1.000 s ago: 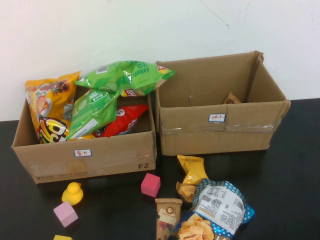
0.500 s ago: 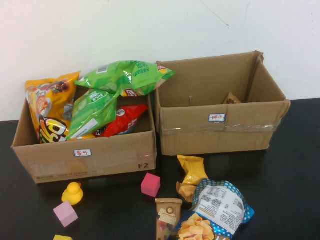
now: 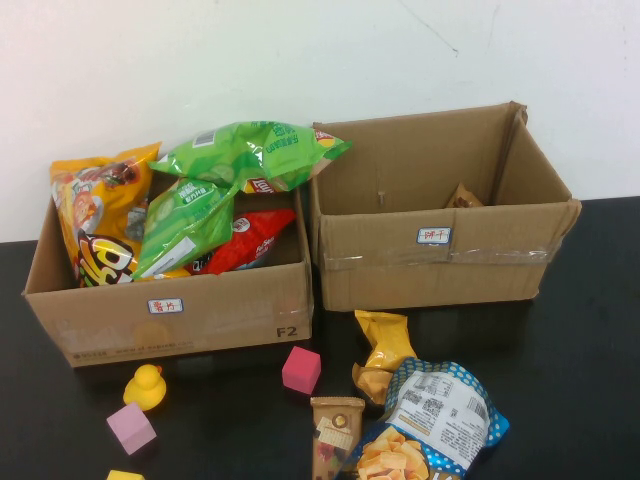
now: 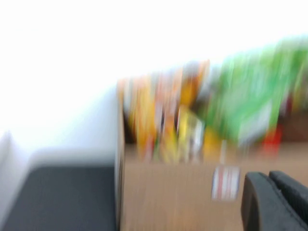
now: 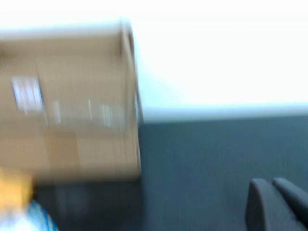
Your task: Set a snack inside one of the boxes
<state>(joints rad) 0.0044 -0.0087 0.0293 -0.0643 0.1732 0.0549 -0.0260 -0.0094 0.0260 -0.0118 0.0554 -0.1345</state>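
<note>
Two open cardboard boxes stand side by side at the back. The left box point(image 3: 180, 315) is packed with chip bags: orange point(image 3: 95, 215), green point(image 3: 250, 150) and red point(image 3: 255, 245). The right box point(image 3: 440, 265) holds only a small brown packet point(image 3: 463, 197). In front lie a yellow snack packet point(image 3: 384, 345), a blue-and-white chip bag point(image 3: 435, 415) and a brown snack packet point(image 3: 335, 428). Neither gripper shows in the high view. My left gripper point(image 4: 269, 176) hangs in front of the left box point(image 4: 168, 192), fingers together and empty. My right gripper point(image 5: 272, 183) is over bare black table beside the right box point(image 5: 72, 101), fingers together and empty.
A pink cube point(image 3: 301, 369), a lighter pink cube point(image 3: 131, 427), a yellow duck point(image 3: 147, 386) and a yellow block point(image 3: 125, 475) lie on the black table point(image 3: 580, 350) in front of the left box. A white wall stands behind the boxes.
</note>
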